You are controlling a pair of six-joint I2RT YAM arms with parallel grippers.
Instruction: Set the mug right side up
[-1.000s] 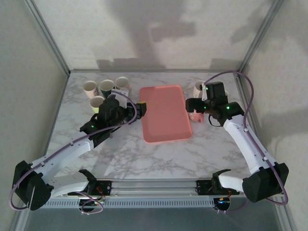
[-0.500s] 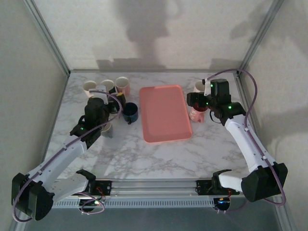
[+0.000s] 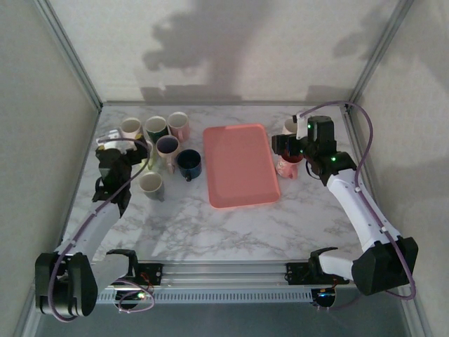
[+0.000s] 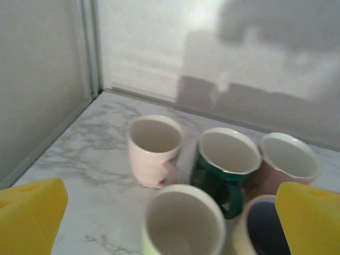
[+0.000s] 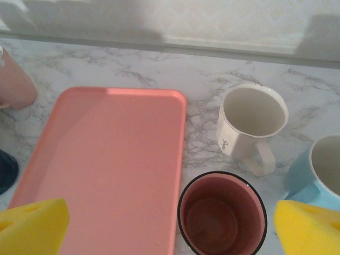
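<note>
A navy mug stands mouth up just left of the pink tray. A dark red mug with a black rim stands mouth up right of the tray, below my open right gripper, whose yellow fingertips hold nothing. My left gripper is at the far left, also open and holding nothing. It faces a cluster of upright mugs: pale pink, green, pink and light green. My left gripper hangs over the light green one.
A white mug and a light blue mug stand upright behind and right of the red one. A cream mug with a dark inside is in the left cluster. Enclosure walls and posts border the marble table.
My left arm moved away from the navy mug, left it upright beside the tray, and swung back to the far left. The right gripper shifted slightly back above the red mug.
</note>
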